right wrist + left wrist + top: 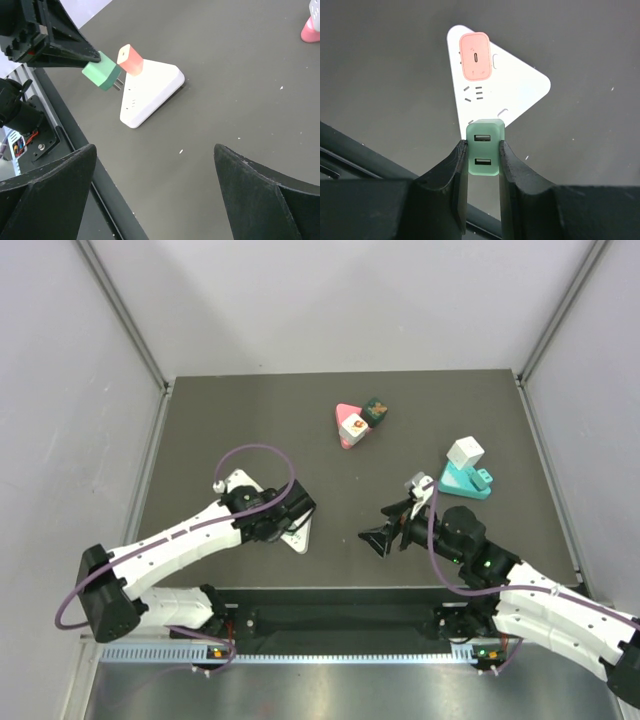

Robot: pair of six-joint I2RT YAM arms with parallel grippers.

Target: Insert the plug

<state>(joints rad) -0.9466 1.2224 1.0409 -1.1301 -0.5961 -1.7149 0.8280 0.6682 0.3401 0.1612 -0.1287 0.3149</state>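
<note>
Shows the left gripper (pixel 483 150) clamped on the green plug (pixel 483 147), tilted just above one edge of the strip (pixel 520 90). Points the prongs at the strip without entering a socket. Leaves alignment and the push home to do. Includes a pink plug (pixel 475 56) already seated at a corner of the strip. Shows the right gripper (pixel 154 150) spread wide and empty, well apart from the strip above the desk (pixel 240 75). Hides the target socket behind the green plug in the left wrist view, so cannot judge prong-to-slot alignment.
</note>
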